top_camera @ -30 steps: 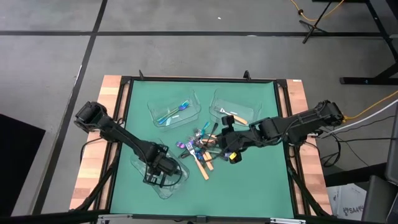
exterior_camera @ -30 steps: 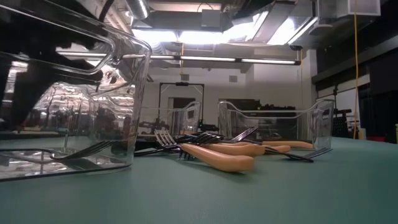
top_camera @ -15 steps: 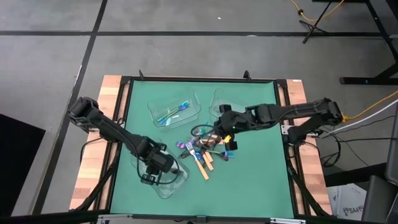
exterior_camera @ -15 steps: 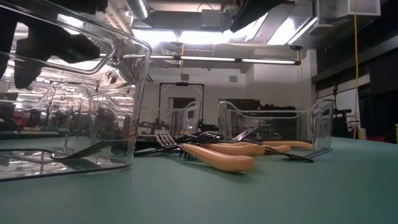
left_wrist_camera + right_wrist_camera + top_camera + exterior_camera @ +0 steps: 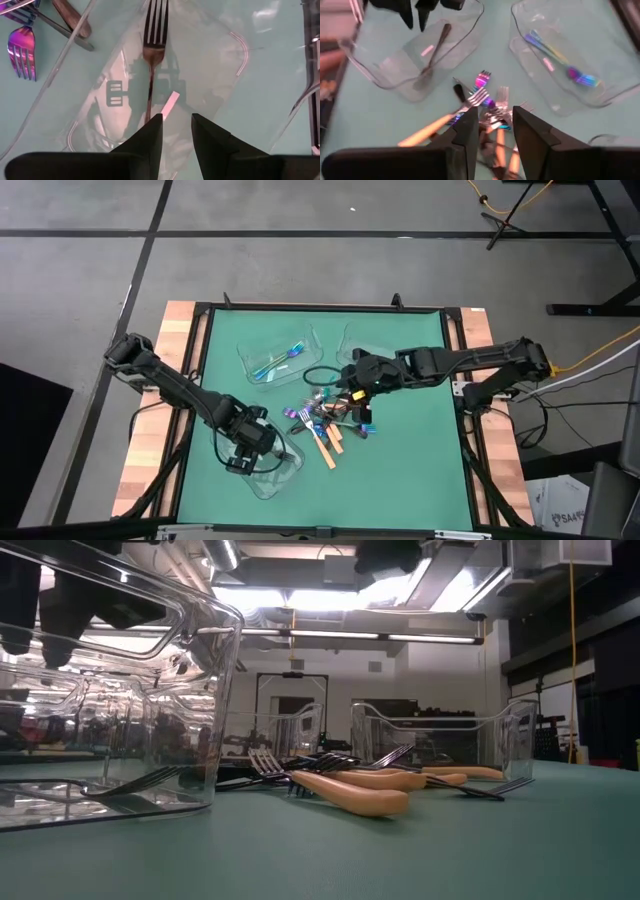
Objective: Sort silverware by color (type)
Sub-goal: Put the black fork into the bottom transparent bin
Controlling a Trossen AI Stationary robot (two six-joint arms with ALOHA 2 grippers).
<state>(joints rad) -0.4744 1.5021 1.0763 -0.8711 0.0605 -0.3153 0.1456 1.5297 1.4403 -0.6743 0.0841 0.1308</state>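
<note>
Nearest the front edge of the green counter (image 5: 420, 470), at about seven o'clock from its middle, sits a clear tray (image 5: 268, 470) with a single dark fork (image 5: 151, 60) lying flat in it. The left arm reaches in from the nine o'clock side, elbow low, forearm slanting down toward six, and its left gripper (image 5: 247, 448) hangs just above that tray with the jaws pointing down over the fork handle. The jaws stand a little apart and hold nothing.

At the counter's middle lies the loose pile of silverware (image 5: 325, 420): orange-handled forks (image 5: 350, 792) fanned toward five o'clock, iridescent pieces (image 5: 481, 80) and dark ones tangled among them, several touching or crossing.

The right arm stretches in from three o'clock, nearly level, its forearm running straight toward nine. Its right gripper (image 5: 352, 380) hovers over the one o'clock edge of the pile, tipped downward, jaws apart and empty, with the fork tines showing between them in the wrist view.

Farther back, at eleven o'clock, a second clear tray (image 5: 280, 355) holds iridescent blue-purple utensils (image 5: 282, 358) lying slantwise. At one o'clock a third clear tray (image 5: 385, 345) stands behind the right arm, which partly covers it; an orange handle shows inside it from the low view.
</note>
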